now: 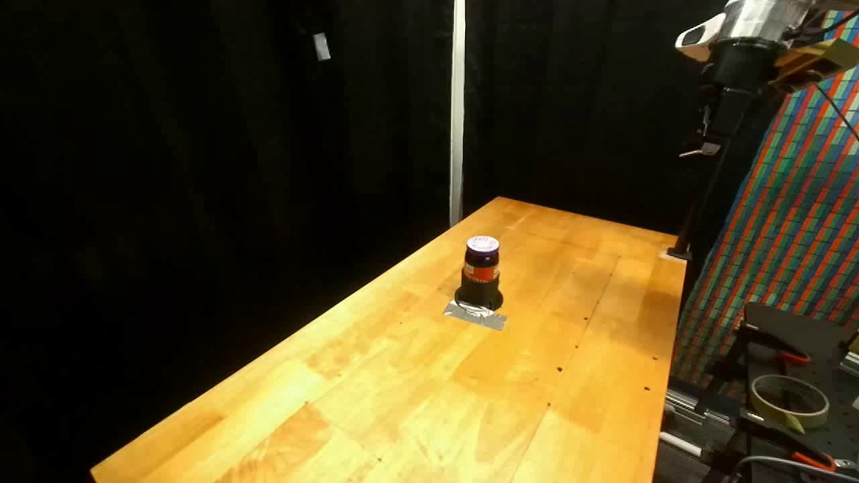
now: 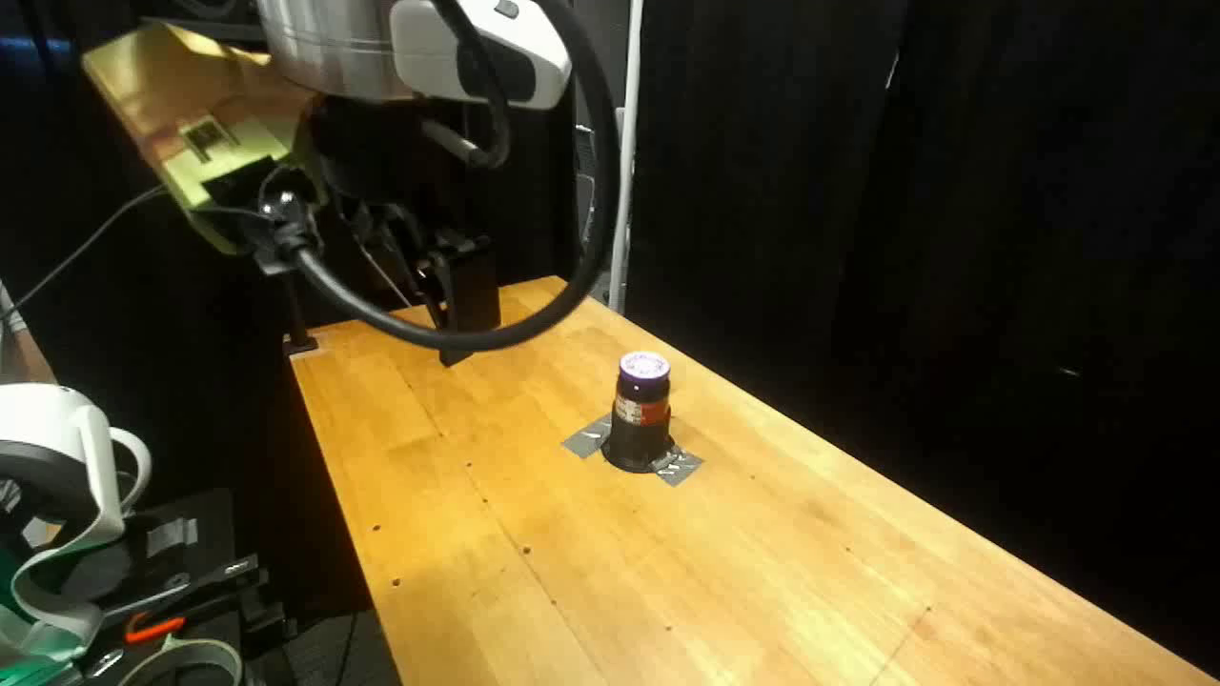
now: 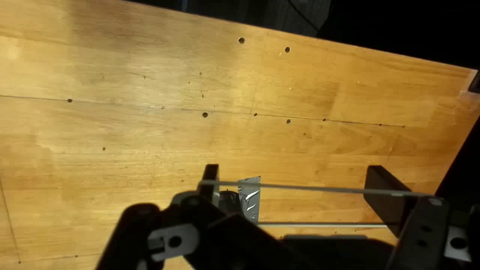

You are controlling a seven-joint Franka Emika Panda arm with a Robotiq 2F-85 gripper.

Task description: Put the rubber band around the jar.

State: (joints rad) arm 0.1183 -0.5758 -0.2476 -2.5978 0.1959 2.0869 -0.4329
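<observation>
The jar (image 1: 482,270) stands upright on the wooden table, dark with a reddish-orange label and a pale lid top; it also shows in an exterior view (image 2: 642,412). Its lower part sits in a black base. My gripper (image 3: 294,180) is open, its fingers wide apart. The pale rubber band (image 3: 311,188) is stretched around both fingers, its two strands running across the gap. In the exterior views the gripper (image 2: 462,295) is above the table and apart from the jar. In the wrist view a dark part of the jar or its base (image 3: 228,200) shows beside one finger, mostly hidden.
Grey tape strips (image 1: 476,315) lie at the jar's base on the wooden table (image 1: 416,376). A black pole (image 1: 683,248) stands at a far table corner. A black cable (image 2: 467,340) loops below the wrist. A side surface holds a tape roll (image 1: 790,402) and clamps. Black curtains surround the table.
</observation>
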